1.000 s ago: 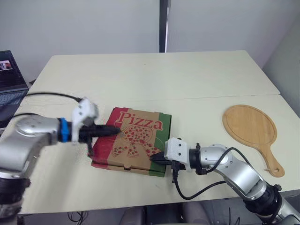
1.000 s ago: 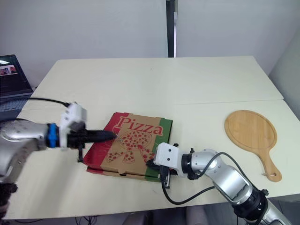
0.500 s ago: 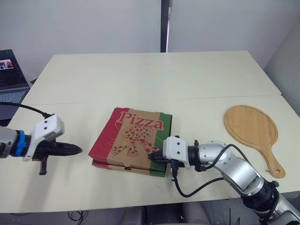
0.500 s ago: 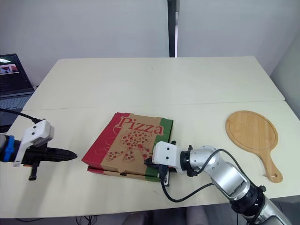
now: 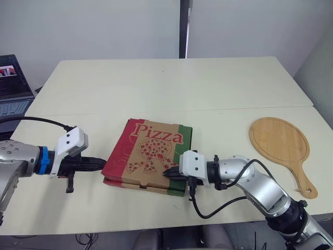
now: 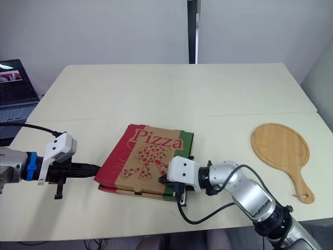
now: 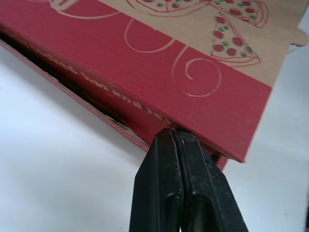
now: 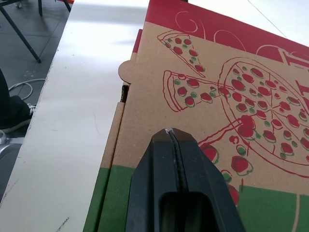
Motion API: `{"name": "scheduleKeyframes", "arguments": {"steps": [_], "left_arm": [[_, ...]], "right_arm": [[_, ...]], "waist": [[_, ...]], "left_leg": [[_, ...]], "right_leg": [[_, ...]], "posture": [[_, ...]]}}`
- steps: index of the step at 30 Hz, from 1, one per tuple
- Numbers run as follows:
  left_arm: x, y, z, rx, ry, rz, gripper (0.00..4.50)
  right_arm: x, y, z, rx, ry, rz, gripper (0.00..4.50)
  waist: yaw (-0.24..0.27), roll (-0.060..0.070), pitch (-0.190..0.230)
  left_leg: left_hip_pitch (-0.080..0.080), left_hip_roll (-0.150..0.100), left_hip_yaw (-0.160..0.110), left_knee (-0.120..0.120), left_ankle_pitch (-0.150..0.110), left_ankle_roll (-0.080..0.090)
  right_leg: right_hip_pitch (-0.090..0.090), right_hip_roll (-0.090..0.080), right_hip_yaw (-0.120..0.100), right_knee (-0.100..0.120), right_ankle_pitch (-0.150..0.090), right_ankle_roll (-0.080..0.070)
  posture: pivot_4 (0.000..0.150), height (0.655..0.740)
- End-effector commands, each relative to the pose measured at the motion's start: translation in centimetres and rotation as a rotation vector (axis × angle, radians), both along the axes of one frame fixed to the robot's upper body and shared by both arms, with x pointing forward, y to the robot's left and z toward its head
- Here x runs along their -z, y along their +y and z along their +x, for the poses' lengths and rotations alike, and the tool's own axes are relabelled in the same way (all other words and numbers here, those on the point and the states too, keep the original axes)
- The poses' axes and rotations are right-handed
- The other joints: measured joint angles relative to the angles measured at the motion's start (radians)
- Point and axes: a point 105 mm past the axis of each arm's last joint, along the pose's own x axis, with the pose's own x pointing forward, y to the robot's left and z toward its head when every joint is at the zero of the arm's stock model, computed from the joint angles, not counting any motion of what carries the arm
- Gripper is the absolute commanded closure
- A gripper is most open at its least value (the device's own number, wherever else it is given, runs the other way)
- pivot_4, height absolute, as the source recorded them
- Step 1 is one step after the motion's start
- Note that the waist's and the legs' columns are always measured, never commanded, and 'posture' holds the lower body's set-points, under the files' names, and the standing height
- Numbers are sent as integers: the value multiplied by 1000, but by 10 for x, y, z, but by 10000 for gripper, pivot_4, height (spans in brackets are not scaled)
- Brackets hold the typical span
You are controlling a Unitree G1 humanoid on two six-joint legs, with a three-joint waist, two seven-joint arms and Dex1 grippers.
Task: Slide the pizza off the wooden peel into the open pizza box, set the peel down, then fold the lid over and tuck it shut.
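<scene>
My left fingers (image 7: 164, 164), pinched together, are coming back against the red side of the closed printed cardboard pizza box (image 5: 151, 151) mid-tabletop (image 5: 156, 88). My right fingers (image 8: 161, 169), also together, are pressing its front corner, probably finishing the tuck.

Pizza box (image 5: 150, 155): matt printed cardboard. Peel (image 5: 280, 141): smooth pale wood. Table (image 5: 166, 88): smooth matt cream.

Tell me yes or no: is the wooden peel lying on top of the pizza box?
No, the wooden peel lies flat on the table, apart from the closed pizza box, toward the robot's right.
</scene>
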Motion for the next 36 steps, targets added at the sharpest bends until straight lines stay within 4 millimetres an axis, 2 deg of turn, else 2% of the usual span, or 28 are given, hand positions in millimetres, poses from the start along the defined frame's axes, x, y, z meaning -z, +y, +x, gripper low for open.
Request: {"name": "scheduleKeyframes", "arguments": {"steps": [1, 4, 8, 13, 18, 23, 27, 32, 36], "left_arm": [[-8, -6, 5, -7, -40, -41, 45000], [-8, -10, 5, -17, -28, -68, 45000], [4, -13, -2, 6, 4, -43, 45000], [4, -25, -2, 38, -11, -58, 45000], [4, -21, 1, 23, -28, -39, 45000], [-15, 9, 10, -106, -82, -32, 45000], [-33, -2, 6, -90, -72, -113, 45000], [-11, -34, 0, 12, -53, -90, 45000], [19, -39, 0, 19, -27, -31, 45000]], "right_arm": [[-7, 3, -1, -19, -24, 14, 44739], [-8, 3, -1, -21, -26, 14, 44739], [-9, 3, 0, -24, -30, 14, 44739], [-9, 3, 1, -29, -31, 11, 44739], [-9, 3, 1, -30, -34, 9, 44739], [-7, 0, 2, -20, -40, -6, 44739], [0, -3, 3, -21, -49, -38, 44739], [9, -4, 4, -33, -69, -76, 44739], [11, -4, 5, -38, -76, -82, 44739]], "waist": [[-1, 0, 0], [-1, 0, 0], [-3, 0, 0], [0, 0, 0], [-1, 0, 0], [-3, 0, 0], [-2, 0, 0], [-3, 0, 0], [-4, 0, 0]], "left_leg": [[0, 0, 0, 0, 0, 0], [0, 0, 0, 0, 0, 0], [0, 0, 0, 0, 0, 0], [0, 0, 0, 0, 0, 0], [0, 0, 0, 0, 0, 0], [0, 0, 0, 0, 0, 0], [0, 0, -1, 0, 0, 0], [0, 0, 0, 0, 0, 0], [0, 0, 0, 0, 0, 0]], "right_leg": [[0, 0, 0, 0, 0, 0], [0, 0, 0, 0, 0, 0], [0, 0, 0, 0, 0, 0], [0, 0, 0, 0, 0, 0], [0, 0, 0, 0, 0, 0], [0, 0, 0, 0, 0, 0], [0, 0, -1, 0, 0, 0], [0, 0, 0, 0, 0, 0], [0, 0, 0, 0, 0, 0]], "posture": [[1500, 7400], [1500, 7400], [1500, 7400], [1500, 7400], [1500, 7400], [1500, 7400], [1500, 7400], [1500, 7400], [1500, 7400]]}}
